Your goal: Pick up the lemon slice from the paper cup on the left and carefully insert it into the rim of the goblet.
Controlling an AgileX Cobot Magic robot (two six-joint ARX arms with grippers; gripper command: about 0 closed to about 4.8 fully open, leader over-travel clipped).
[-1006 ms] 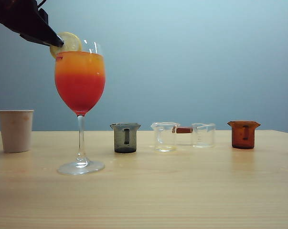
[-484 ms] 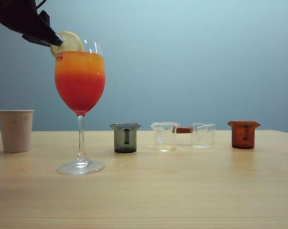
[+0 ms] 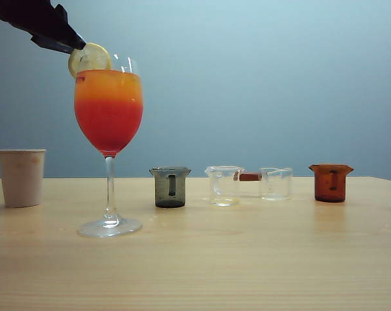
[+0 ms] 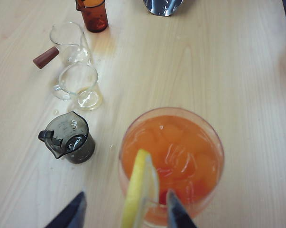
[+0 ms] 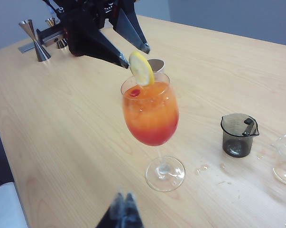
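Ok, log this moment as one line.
left end effector open beside lemon slice | slice seated on goblet rim | right end effector shut, away

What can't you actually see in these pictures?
- Inside of the paper cup: exterior view is side-on; the goblet hides most of it in the right wrist view.
- Right hand: blurred, cut by the picture's edge.
- Left hand: whether its fingers touch the lemon slice.

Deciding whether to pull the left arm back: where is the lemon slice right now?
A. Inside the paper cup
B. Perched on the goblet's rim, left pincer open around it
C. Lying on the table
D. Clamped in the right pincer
B: the lemon slice sits on the goblet rim, with the left pincer fingers spread clear on either side.
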